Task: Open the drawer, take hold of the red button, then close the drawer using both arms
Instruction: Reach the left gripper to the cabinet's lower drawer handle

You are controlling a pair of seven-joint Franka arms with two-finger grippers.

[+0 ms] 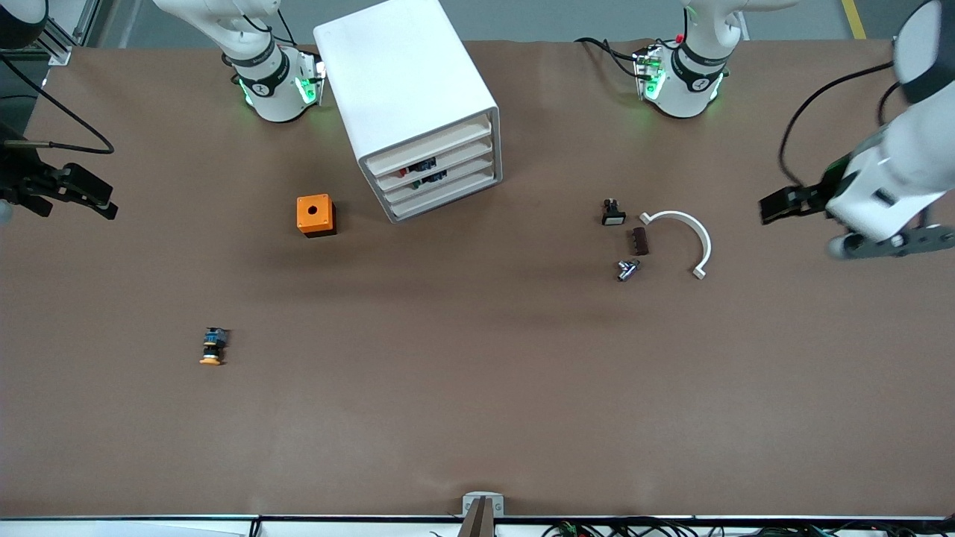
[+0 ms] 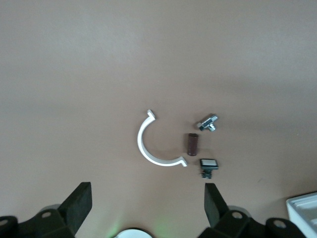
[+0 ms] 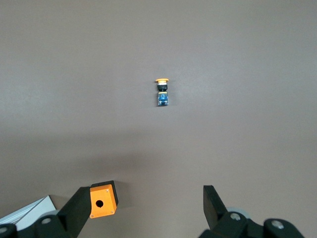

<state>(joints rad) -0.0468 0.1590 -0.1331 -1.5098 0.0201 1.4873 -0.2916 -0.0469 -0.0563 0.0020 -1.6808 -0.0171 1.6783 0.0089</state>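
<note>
Both arms hang raised at the table's ends, left claw [image 1: 776, 206] and right claw [image 1: 74, 190] spread wide.

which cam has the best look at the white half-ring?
Left wrist view: the half-ring sits near mid-frame, whole arc and both end tabs clear, framed by the open left gripper. The front view shows it smaller, toward the left arm's end of the table. The right wrist view doesn't show it.
</note>
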